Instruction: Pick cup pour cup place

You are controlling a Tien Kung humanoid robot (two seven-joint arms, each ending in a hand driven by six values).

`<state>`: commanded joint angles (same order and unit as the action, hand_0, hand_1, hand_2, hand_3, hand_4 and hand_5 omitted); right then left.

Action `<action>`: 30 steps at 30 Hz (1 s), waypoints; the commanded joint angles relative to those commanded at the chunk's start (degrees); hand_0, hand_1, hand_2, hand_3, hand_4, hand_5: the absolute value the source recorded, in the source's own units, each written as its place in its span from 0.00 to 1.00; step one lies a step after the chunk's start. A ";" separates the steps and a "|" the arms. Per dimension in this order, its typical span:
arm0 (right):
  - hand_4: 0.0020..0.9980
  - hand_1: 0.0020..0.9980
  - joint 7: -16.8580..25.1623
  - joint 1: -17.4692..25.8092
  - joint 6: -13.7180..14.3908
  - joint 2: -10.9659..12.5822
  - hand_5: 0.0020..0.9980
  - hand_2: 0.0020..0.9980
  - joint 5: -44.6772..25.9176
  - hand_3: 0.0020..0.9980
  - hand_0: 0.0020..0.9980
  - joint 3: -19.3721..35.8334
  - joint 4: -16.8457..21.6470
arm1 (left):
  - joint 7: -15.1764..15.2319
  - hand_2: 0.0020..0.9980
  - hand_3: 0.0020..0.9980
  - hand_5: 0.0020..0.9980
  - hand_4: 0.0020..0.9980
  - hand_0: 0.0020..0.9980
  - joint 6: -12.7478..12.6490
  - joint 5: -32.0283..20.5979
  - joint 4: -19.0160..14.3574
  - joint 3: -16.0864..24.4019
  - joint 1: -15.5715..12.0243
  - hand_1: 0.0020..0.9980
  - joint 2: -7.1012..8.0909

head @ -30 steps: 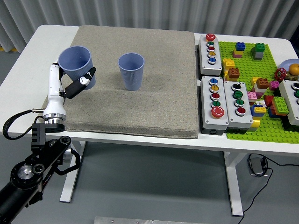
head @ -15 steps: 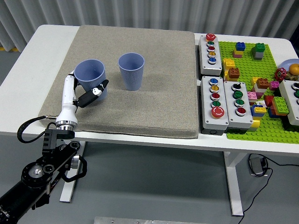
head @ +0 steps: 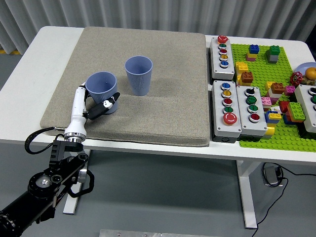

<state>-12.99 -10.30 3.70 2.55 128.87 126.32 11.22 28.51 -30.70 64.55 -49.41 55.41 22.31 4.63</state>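
No brand, label or readable writing shows on anything in view. The left hand (head: 98,102) comes in from the lower left and has its fingers (head: 109,101) closed around a blue cup (head: 101,89), gripping it low on the side nearest the table's front edge. This cup stands about upright with its mouth open upward, over the front left part of the grey mat (head: 168,64); whether its base touches the mat cannot be told. A second blue cup (head: 138,74) stands upright on the mat just beyond and to the right of the held one, with a narrow gap between them.

The mat covers most of the white table (head: 47,44), leaving a bare strip along its left and front edges. The right half of the mat lies open. Past the mat's right edge sit three grey button boxes (head: 226,101) with coloured buttons, then a green brick plate (head: 276,131) crowded with toy bricks, reaching the table's right edge.
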 joint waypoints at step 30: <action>0.00 0.65 -0.11 0.19 0.01 -0.09 0.16 0.58 0.05 0.58 0.69 -0.13 0.02 | 0.38 0.57 0.55 0.32 0.80 0.55 1.75 1.71 1.65 0.39 0.48 0.54 0.79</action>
<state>-13.10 -10.11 3.72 2.46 128.92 126.19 11.24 28.90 -28.95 66.26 -47.76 55.80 22.79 5.43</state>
